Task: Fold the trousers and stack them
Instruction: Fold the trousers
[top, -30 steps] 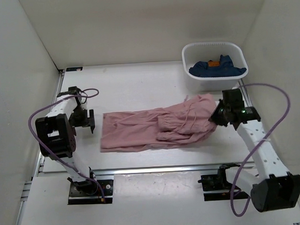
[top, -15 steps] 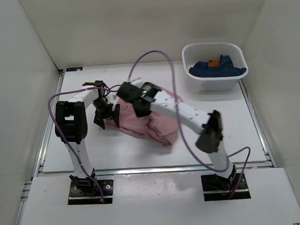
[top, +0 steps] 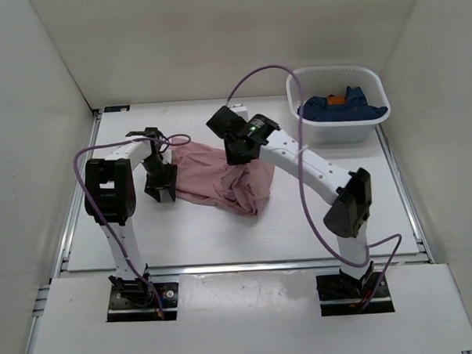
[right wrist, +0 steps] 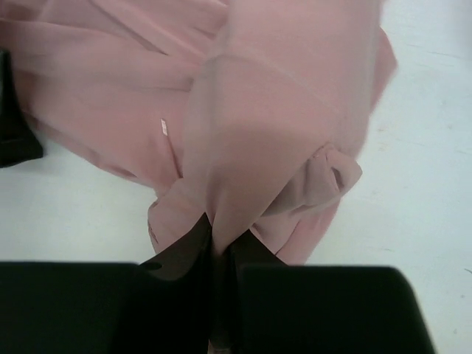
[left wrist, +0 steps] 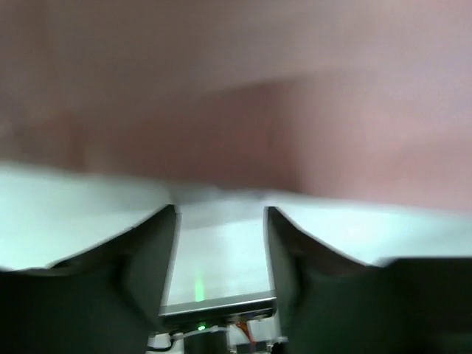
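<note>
- Trousers (top: pixel 220 178) of dusty pink are seen crumpled into a loose heap on the middle of the table (top: pixel 144 236), somewhat left of centre, with folds piled over one another rather than laid flat.
- A ridge of the pink cloth (right wrist: pixel 280 88) is drawn up from the heap, and it is pinched at its near end by the right gripper (right wrist: pixel 219 251), whose jaws are clamped tight on the fabric.
- From above, the right gripper (top: pixel 240 157) is shown over the far right part of the heap, with its arm stretched across the table from the right.
- The left gripper (top: pixel 161 190) is set at the heap's left edge, low over the table.
- In the left wrist view, the left gripper (left wrist: pixel 221 210) is seen with its jaws parted; bare table is visible in the gap, and the blurred pink cloth (left wrist: pixel 295 110) lies just beyond the tips, not between them.
- A white tub (top: pixel 333 69) is placed at the far right corner, well apart from the heap.
- A dark navy garment (top: pixel 344 109) with an orange tag (top: pixel 337 100) is held inside the tub.
</note>
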Available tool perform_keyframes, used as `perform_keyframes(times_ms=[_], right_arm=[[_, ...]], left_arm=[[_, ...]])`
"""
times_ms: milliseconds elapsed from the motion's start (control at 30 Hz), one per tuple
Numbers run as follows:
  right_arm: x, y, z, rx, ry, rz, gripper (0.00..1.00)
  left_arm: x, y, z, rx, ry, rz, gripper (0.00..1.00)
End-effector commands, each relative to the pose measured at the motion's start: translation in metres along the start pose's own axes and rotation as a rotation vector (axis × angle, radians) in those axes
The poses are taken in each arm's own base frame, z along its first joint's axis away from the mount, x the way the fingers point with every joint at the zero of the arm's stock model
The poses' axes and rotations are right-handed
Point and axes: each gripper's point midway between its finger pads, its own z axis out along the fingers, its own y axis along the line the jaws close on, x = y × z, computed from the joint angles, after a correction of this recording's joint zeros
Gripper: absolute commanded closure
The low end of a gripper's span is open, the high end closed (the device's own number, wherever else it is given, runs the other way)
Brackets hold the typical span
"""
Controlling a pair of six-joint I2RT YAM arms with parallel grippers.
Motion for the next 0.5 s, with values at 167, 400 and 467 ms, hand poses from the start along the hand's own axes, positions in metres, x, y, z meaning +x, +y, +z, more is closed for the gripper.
perform_keyframes(times_ms=[167,400,467], right_arm=[[0.020,-0.069,-0.042,0.038,-0.013,0.085,1.00],[0.028,-0.118,-0.057,0.105,0.008,0.144,1.00],[0.025,-0.130,-0.060,0.126,0.004,0.143,1.00]], left_arm=[[-0.036,0.008,-0.107,-0.004,-0.282,-0.022,0.32],[-0.093,0.044,-0.078,-0.136,-0.280,-0.054,0.22],[-0.104,0.050,-0.058,-0.150,-0.269,-0.057,0.17]])
